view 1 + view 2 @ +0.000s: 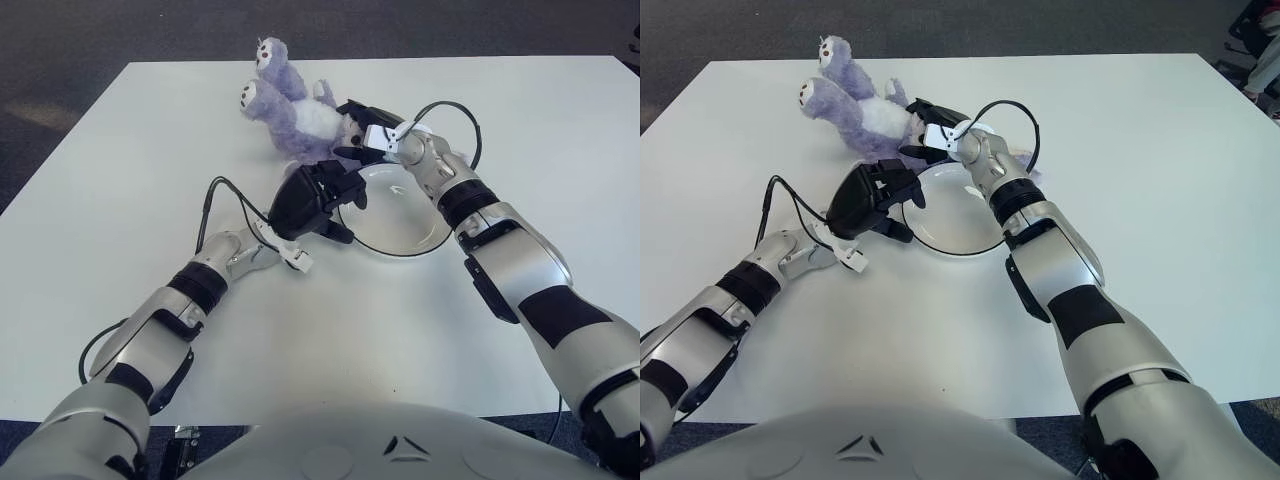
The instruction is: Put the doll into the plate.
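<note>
The doll, a purple plush with a white belly, lies on its back at the far middle of the white table, feet pointing away. A white plate with a dark rim sits just in front of it. My right hand reaches over the plate's far rim, and its black fingers are spread on either side of the doll's near end. At the plate's left rim is my left hand, with its fingers nearly closed and holding nothing.
The white table stretches wide to both sides, with dark carpet beyond its far edge. Black cables loop from both wrists, one over the plate's far right and one left of the left hand.
</note>
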`<move>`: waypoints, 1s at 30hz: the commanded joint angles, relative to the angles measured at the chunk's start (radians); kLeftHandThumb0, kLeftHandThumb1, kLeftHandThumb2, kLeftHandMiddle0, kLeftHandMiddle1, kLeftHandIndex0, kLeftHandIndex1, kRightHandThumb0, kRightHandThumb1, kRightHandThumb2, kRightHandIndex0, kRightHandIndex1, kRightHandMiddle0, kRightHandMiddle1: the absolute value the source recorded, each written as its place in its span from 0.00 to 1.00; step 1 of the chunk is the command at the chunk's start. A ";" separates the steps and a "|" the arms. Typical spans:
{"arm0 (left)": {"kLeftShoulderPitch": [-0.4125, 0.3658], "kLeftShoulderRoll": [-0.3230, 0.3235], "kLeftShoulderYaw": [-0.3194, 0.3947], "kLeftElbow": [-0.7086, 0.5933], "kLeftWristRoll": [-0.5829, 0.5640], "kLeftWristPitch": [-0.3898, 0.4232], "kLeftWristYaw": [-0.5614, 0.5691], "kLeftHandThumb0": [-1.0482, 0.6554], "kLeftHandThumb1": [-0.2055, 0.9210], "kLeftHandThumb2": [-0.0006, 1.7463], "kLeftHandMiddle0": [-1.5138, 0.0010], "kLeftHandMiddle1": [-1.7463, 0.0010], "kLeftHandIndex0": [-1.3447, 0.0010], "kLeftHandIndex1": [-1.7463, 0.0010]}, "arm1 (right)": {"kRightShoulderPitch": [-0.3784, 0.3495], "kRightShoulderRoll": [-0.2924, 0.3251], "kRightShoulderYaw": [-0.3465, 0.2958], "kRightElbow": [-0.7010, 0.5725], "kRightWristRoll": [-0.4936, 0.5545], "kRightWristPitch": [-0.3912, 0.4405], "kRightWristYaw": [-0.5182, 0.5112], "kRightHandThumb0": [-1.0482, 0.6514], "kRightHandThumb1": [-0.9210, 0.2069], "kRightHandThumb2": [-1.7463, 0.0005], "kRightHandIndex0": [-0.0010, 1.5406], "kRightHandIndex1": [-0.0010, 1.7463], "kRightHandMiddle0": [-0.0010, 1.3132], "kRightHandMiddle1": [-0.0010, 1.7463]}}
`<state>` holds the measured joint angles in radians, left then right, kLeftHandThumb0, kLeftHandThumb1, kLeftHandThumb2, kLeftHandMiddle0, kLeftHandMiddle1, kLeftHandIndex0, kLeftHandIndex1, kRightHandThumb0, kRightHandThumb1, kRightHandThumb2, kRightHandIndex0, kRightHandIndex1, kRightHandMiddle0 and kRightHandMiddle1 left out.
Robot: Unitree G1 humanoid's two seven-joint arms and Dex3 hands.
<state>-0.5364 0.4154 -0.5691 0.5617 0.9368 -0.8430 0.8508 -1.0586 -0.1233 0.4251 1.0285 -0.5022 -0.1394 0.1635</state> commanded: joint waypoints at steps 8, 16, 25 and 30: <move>0.082 0.134 0.048 0.019 -0.003 0.110 -0.169 0.33 0.47 0.75 0.21 0.00 0.55 0.00 | -0.012 -0.009 0.020 0.012 -0.028 0.025 -0.019 0.02 0.00 0.60 0.00 0.00 0.00 0.27; 0.114 0.178 0.057 -0.053 0.031 0.220 -0.262 0.33 0.47 0.75 0.17 0.00 0.55 0.00 | -0.009 -0.010 0.018 0.007 -0.031 0.040 -0.028 0.03 0.00 0.60 0.02 0.01 0.00 0.29; 0.129 0.266 0.076 -0.062 -0.007 0.241 -0.415 0.33 0.47 0.75 0.15 0.00 0.55 0.00 | -0.003 -0.012 0.022 0.006 -0.033 0.057 -0.023 0.03 0.00 0.59 0.03 0.01 0.00 0.30; 0.143 0.279 0.094 -0.078 -0.006 0.273 -0.436 0.33 0.47 0.75 0.15 0.00 0.55 0.00 | 0.000 -0.017 0.024 0.008 -0.034 0.062 -0.014 0.03 0.00 0.58 0.03 0.01 0.00 0.28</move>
<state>-0.4595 0.6783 -0.4575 0.4606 0.9086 -0.5970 0.4663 -1.0633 -0.1309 0.4432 1.0347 -0.5245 -0.0890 0.1371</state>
